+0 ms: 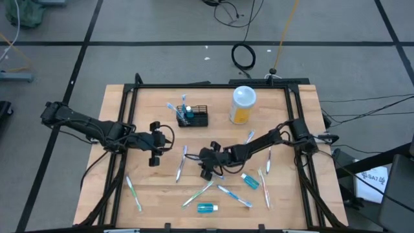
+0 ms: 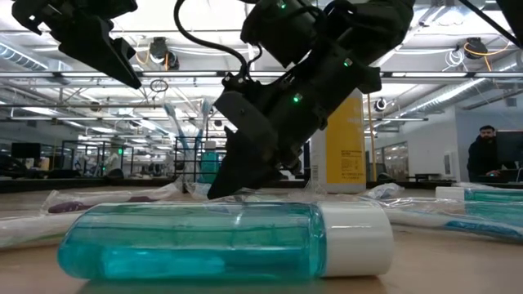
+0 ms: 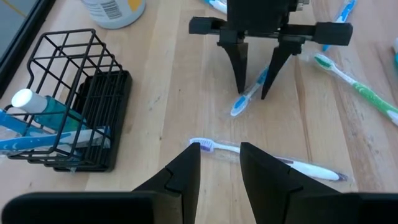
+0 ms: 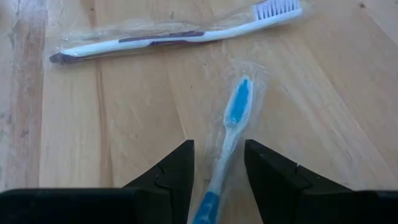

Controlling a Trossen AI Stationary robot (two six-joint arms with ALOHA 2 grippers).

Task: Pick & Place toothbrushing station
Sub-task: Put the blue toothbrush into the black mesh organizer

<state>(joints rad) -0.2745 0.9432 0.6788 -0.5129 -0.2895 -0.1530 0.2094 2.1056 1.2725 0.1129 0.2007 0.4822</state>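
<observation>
Right gripper (image 4: 217, 165), fingers parted, straddled a blue toothbrush (image 4: 235, 115), ungripped, near the toothbrushing station (image 1: 193, 116); left gripper (image 3: 219, 168) waited parted.

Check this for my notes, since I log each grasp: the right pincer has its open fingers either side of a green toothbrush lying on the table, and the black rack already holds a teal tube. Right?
One thing is off: the toothbrush between the right pincer fingers is blue, not green, as the right wrist view shows. The rest stands: the fingers are open either side of it, and the black rack already holds a teal tube, seen in the left wrist view.
</observation>
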